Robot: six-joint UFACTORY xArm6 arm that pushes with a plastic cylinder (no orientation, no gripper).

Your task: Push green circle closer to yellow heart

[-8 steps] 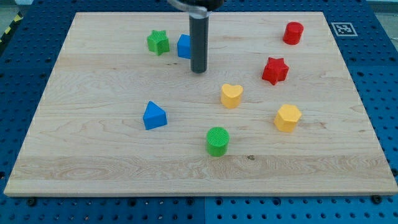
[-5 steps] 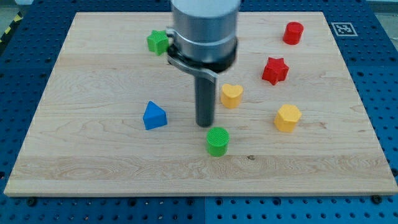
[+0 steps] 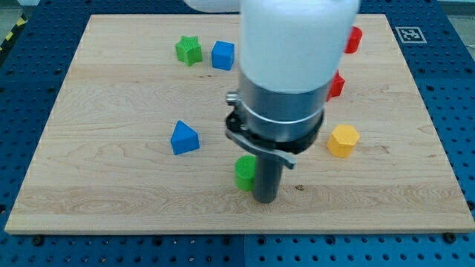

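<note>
The green circle (image 3: 244, 173) sits low on the board, a little left of centre, partly covered by my rod. My tip (image 3: 266, 199) rests on the board just to the right of and below the green circle, touching or almost touching it. The yellow heart is hidden behind my arm.
A blue triangle (image 3: 183, 138) lies to the left of the green circle. A yellow hexagon (image 3: 343, 140) is to the right. A green star (image 3: 188, 50) and a blue cube (image 3: 223, 55) are near the top. Two red blocks (image 3: 354, 38) (image 3: 336, 84) peek out beside my arm.
My tip has moved down the view from near the blue cube to the lower right of the green circle. The green circle has shifted slightly left. My arm now covers the yellow heart.
</note>
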